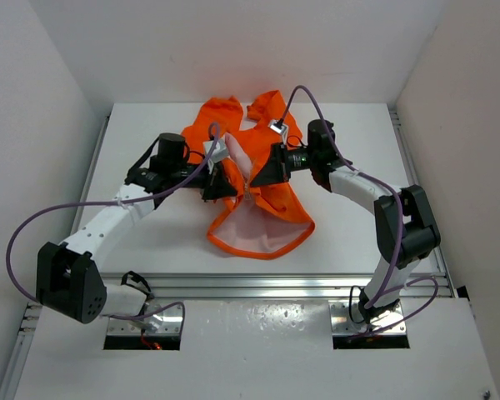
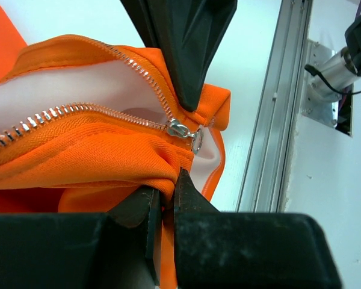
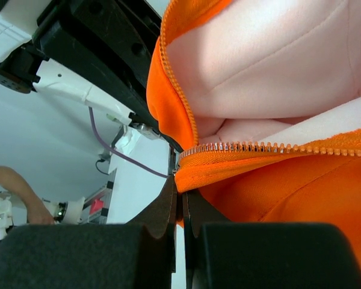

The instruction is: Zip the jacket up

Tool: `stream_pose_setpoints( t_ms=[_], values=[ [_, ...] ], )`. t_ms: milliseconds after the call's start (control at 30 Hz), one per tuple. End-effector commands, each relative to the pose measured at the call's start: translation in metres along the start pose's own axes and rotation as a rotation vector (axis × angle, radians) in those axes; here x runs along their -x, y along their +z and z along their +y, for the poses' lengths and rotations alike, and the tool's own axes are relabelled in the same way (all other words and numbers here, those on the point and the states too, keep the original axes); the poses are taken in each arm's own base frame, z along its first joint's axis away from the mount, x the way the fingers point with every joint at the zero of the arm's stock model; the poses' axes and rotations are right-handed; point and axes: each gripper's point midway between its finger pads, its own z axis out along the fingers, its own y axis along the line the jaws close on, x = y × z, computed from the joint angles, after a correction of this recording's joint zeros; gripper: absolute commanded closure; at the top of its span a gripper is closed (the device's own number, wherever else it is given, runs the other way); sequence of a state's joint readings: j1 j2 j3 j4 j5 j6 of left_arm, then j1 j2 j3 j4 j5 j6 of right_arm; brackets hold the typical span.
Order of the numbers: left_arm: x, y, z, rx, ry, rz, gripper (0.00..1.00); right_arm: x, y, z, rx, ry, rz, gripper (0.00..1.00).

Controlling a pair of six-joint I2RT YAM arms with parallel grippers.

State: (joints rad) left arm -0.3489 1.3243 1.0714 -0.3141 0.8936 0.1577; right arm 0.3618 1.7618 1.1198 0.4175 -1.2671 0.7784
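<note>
The orange jacket (image 1: 267,200) lies mid-table with its front open, showing pale pink lining (image 1: 254,233). Both grippers meet at the lower end of the zipper. My left gripper (image 1: 233,187) is shut on a fold of orange cloth (image 2: 78,156) just below the silver slider (image 2: 179,127); the left wrist view shows its tips (image 2: 168,189) pinching the fabric. The small pull tab (image 2: 197,141) hangs free. My right gripper (image 1: 252,179) comes from the other side and is shut (image 3: 180,186) on the jacket's edge (image 3: 289,192) right under the zipper's end (image 3: 183,153). Above the slider the teeth stay parted.
A metal rail (image 1: 275,283) runs along the table's near edge, also in the left wrist view as the rail (image 2: 277,120). White walls close in the table on three sides. Purple cables (image 1: 33,225) loop off both arms. A person's arm (image 3: 3,176) shows far off.
</note>
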Motion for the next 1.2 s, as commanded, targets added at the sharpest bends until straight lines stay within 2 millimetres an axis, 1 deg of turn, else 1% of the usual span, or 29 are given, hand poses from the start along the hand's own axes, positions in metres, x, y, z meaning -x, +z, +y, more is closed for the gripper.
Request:
stream_pose_setpoints(
  t_ms=[0,167,200,367,400,433,467,500,567,633,667,700,733,800,833,867,933,967,1000,1067,1100,1133,1167],
  values=[
    [-0.006,0.004,-0.024,-0.094,0.033,0.032,1.0,0.024,-0.005,0.017,0.012,-0.155,-0.042,1.0],
    [-0.009,0.006,-0.021,-0.075,0.064,0.049,1.0,0.031,-0.006,0.018,0.006,-0.165,-0.061,1.0],
    [-0.013,0.006,-0.02,-0.067,0.057,0.057,1.0,0.031,-0.005,0.021,0.012,-0.172,-0.061,1.0],
    [-0.008,0.003,-0.022,-0.065,0.091,0.045,1.0,0.028,-0.004,0.022,0.024,-0.154,-0.06,1.0],
    [-0.014,0.003,-0.023,-0.069,0.084,0.058,1.0,0.029,-0.006,0.023,0.028,-0.166,-0.064,1.0],
    [-0.015,0.003,-0.021,-0.06,0.084,0.061,1.0,0.028,-0.005,0.023,0.031,-0.151,-0.06,1.0],
    [-0.012,0.001,-0.023,-0.058,0.092,0.055,0.97,0.028,-0.006,0.023,0.031,-0.16,-0.06,1.0],
    [-0.013,0.001,-0.021,-0.046,0.093,0.059,0.92,0.026,-0.005,0.024,0.033,-0.161,-0.058,1.0],
    [-0.012,-0.001,-0.023,-0.046,0.093,0.059,0.8,0.025,-0.007,0.022,0.026,-0.159,-0.06,1.0],
    [-0.014,-0.009,-0.019,-0.01,0.095,0.055,0.62,0.023,-0.007,0.022,0.026,-0.152,-0.057,1.0],
    [-0.011,-0.011,-0.019,0.001,0.115,0.049,0.57,0.022,-0.007,0.023,0.027,-0.151,-0.056,1.0],
    [-0.012,-0.014,-0.014,0.04,0.109,0.048,0.52,0.022,-0.008,0.023,0.024,-0.147,-0.058,1.0],
    [-0.006,-0.021,-0.011,0.078,0.131,0.018,0.5,0.02,-0.008,0.023,0.025,-0.148,-0.056,1.0],
    [0.001,-0.03,-0.007,0.139,0.125,-0.014,0.42,0.018,-0.009,0.023,0.023,-0.143,-0.056,1.0],
    [0.002,-0.034,-0.002,0.18,0.141,-0.027,0.36,0.014,-0.009,0.022,0.022,-0.134,-0.055,1.0],
    [0.01,-0.041,-0.007,0.198,0.151,-0.05,0.34,0.013,-0.009,0.024,0.024,-0.139,-0.053,1.0],
    [0.015,-0.046,-0.01,0.203,0.149,-0.075,0.34,0.011,-0.008,0.023,0.018,-0.129,-0.053,1.0],
    [0.015,-0.046,-0.012,0.194,0.15,-0.077,0.36,0.012,-0.009,0.023,0.016,-0.133,-0.057,1.0],
    [0.015,-0.047,-0.017,0.183,0.119,-0.082,0.42,0.011,-0.008,0.023,0.017,-0.129,-0.054,1.0],
    [0.02,-0.047,-0.025,0.147,0.1,-0.096,0.53,0.015,-0.01,0.024,0.01,-0.128,-0.066,1.0],
    [0.02,-0.047,-0.025,0.147,0.1,-0.096,0.58,0.014,-0.009,0.024,0.01,-0.126,-0.066,1.0],
    [0.015,-0.043,-0.029,0.132,0.086,-0.087,0.74,0.016,-0.009,0.024,0.006,-0.118,-0.073,1.0],
    [0.01,-0.04,-0.031,0.122,0.081,-0.079,0.79,0.017,-0.009,0.024,0.006,-0.118,-0.077,1.0]
  ],
)
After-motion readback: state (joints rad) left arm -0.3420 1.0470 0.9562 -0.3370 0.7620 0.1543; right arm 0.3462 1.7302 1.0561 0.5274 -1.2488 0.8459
